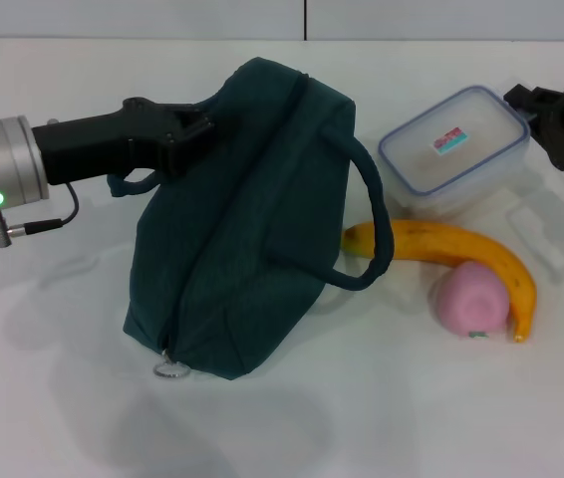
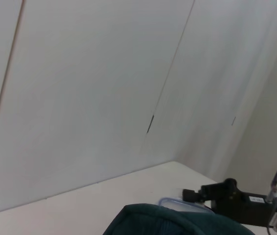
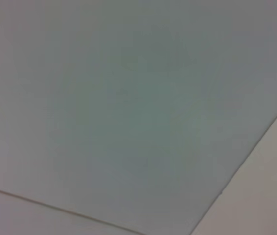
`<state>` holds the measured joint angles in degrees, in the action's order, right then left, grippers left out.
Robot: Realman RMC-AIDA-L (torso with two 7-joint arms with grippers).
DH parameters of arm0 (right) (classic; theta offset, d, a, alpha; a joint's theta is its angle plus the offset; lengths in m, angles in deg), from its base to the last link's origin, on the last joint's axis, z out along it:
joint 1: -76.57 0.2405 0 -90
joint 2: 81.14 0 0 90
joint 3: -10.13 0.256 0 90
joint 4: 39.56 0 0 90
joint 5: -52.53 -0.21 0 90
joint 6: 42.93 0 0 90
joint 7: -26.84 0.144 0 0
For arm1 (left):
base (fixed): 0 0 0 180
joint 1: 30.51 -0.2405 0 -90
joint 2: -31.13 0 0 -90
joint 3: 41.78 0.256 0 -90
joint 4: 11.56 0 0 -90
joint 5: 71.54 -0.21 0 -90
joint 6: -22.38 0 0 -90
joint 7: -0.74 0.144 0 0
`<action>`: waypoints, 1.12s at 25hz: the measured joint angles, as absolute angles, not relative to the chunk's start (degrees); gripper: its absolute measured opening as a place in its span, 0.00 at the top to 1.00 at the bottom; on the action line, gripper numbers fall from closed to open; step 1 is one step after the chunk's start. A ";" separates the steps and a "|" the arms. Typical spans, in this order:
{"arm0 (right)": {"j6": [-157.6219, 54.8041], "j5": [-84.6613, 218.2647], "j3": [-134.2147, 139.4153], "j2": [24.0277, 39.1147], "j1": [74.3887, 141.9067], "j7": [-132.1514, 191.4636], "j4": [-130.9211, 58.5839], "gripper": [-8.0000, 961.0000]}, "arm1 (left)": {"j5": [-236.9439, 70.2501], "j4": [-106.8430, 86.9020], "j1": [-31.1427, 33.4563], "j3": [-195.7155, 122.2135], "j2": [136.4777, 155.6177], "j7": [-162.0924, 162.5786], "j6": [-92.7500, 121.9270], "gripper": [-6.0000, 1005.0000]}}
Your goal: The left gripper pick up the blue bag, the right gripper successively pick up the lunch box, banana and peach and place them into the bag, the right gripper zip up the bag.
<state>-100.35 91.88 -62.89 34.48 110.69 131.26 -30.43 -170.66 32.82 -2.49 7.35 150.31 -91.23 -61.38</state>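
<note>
Teal blue bag (image 1: 237, 229) is pinched at its upper left by the left gripper (image 1: 200, 131), probably to hold it steady. Right gripper (image 1: 553, 112) moves at the right edge beside the lunch box (image 1: 454, 149); its jaws I cannot tell.

One bag (image 1: 242, 229); one box (image 1: 454, 149) (clear); two fruits (image 1: 471, 299).

Head view: looked forward and down over the white table (image 1: 382, 418), whole work area in frame. Left wrist view: sat low at the blue bag (image 2: 173, 223), faced across the table toward the wall panels (image 2: 89, 98); shared the bag, lunch box (image 2: 177, 203) and right gripper (image 2: 190, 195) with the head view. Right wrist view: showed only plain panelled surface.
</note>
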 joint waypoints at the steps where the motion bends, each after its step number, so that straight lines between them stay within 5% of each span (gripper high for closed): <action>1: -100.35 91.88 -62.89 34.48 110.69 131.26 -30.43 0.83 | -170.57 32.82 -2.56 7.34 150.31 -91.19 -61.38 0.95; 28: -127.03 91.64 -59.60 34.39 105.78 108.72 -26.00 0.89 | -167.14 32.10 -1.98 7.76 150.67 -94.35 -63.05 0.95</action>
<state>-127.03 91.64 -59.60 34.39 105.78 108.72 -26.00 -167.14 32.10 -1.98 7.76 150.67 -94.35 -63.05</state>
